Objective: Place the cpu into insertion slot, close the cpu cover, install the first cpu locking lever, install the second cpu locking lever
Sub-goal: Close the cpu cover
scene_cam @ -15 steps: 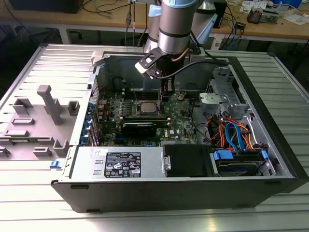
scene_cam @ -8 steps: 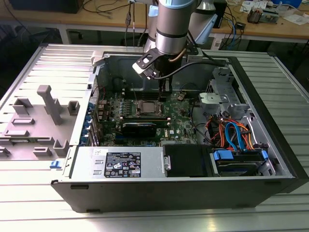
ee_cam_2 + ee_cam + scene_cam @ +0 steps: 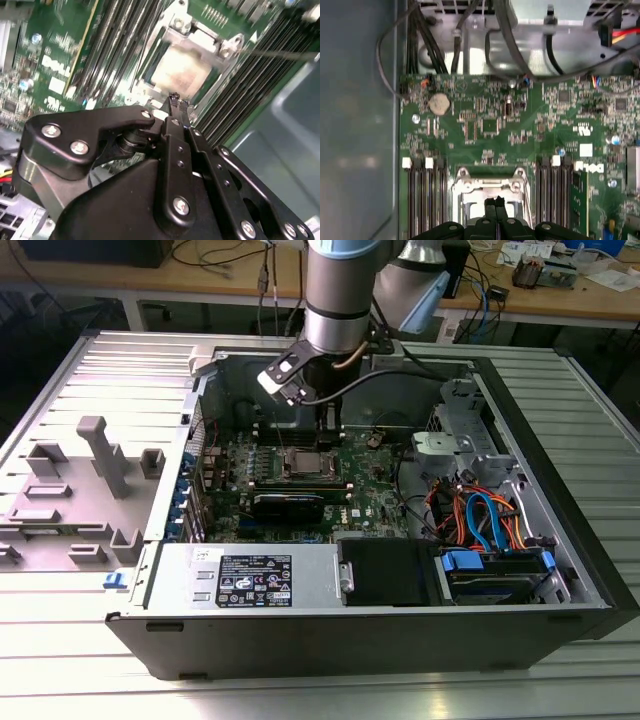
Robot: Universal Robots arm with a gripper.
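Ribbed grey metal forms the worktop (image 3: pixel 60 640), and on it an open computer case (image 3: pixel 400 635) lies on its side with the green motherboard (image 3: pixel 370 495) facing up.

The cpu (image 3: pixel 181 70) sits in the insertion slot (image 3: pixel 301 463), near the middle of the board; its pale silvery top shows through the square window of the cpu cover (image 3: pixel 487 186). The cover looks folded down flat around the chip. In the second wrist view a thin metal rod (image 3: pixel 280 52) runs out from one corner of the socket across the neighbouring slots.

The claw (image 3: pixel 175 97) hangs just above the socket's edge, drawn narrow: its two black fingertips (image 3: pixel 490 202) stand tip to tip with only a hairline gap, and nothing is visible between them. Whether the tips touch the metal frame cannot be told.

Long black memory slots (image 3: pixel 425 200) flank the socket on both sides. Further along the board a round coin battery (image 3: pixel 439 103) sits near a bundle of black cables (image 3: pixel 510 40).

In the exterior view the arm (image 3: pixel 340 290) comes down from above into the case. A black graphics card (image 3: pixel 288 505) lies on the near side of the socket, then the labelled power supply (image 3: pixel 245 580). Orange and blue cables (image 3: pixel 480 515) crowd the exterior view's right end, and grey plastic fixtures (image 3: pixel 100 455) stand on the worktop at the exterior view's left.
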